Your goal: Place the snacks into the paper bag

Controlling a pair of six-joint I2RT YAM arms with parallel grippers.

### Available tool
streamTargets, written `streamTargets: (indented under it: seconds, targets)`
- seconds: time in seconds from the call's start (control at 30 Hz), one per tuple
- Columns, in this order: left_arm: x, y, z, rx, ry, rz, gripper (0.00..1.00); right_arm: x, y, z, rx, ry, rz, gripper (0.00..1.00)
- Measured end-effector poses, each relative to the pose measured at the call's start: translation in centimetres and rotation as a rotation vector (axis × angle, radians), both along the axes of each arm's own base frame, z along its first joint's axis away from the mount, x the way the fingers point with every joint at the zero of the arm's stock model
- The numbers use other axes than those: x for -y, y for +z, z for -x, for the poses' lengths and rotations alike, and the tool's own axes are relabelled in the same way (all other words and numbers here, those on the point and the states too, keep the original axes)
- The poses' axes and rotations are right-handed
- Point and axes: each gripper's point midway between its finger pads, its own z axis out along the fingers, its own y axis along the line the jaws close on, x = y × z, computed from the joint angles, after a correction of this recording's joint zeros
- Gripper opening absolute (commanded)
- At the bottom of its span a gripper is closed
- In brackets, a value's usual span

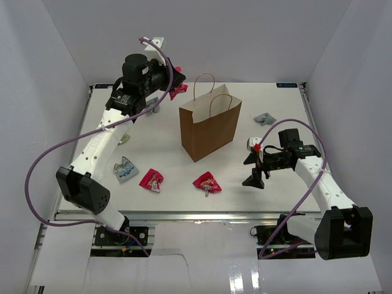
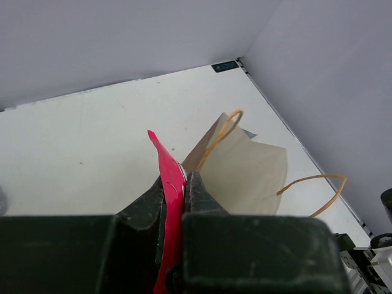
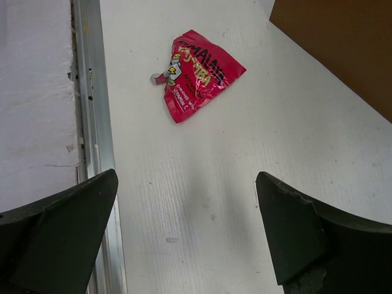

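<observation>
One paper bag (image 1: 209, 130); seven snacks counted: three red, one light blue, two grey, one green.
The bag stands mid-frame, contents hidden. Upper left, the left gripper (image 1: 175, 82) pinches the first red packet (image 1: 179, 90). The second red packet (image 1: 151, 179), third red packet (image 1: 207, 182) and light blue packet (image 1: 125, 169) lie at the bottom, one grey packet (image 1: 264, 118) right. The right gripper (image 1: 252, 169) gapes wide, empty.

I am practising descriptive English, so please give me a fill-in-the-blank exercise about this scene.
The packet in the left end effector is ____ in colour.
The paper bag stands ____ on the table.
The right end effector is wide ____, holding nothing.
Missing words: red, upright, open.
</observation>
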Motion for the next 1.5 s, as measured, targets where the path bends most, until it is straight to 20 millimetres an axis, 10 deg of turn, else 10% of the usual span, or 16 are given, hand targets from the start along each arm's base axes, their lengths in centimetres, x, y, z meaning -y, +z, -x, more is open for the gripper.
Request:
streamTargets:
  seconds: [0.5,0.6,0.8,1.03,1.27,1.5]
  targets:
    - [10.1,-4.8,0.0,0.007,-0.263,-0.117,0.0,-0.2,0.1,0.2,0.034,0.026,0.007,1.0]
    - [10.3,-5.5,-0.5,0.013,-0.267,-0.134,0.08,-0.6,0.0,0.5,0.046,0.053,0.016,1.0]
    - [10.4,-6.2,-1.0,0.01,-0.254,-0.153,0.59,-2.6,-0.1,1.7,0.103,0.19,0.055,0.99]
    - [11.1,-5.6,-0.2,0.013,-0.24,-0.14,0.72,-6.4,-0.9,3.0,0.196,0.461,0.126,0.99]
    - [8.7,-2.2,1.8,0.055,-0.162,-0.123,0.89,-11.4,-2.8,3.8,0.299,0.667,0.224,1.0]
    - [-1.2,3.6,9.1,0.171,0.09,-0.085,0.98,-14.7,-6.9,2.5,0.297,0.646,0.392,0.91]
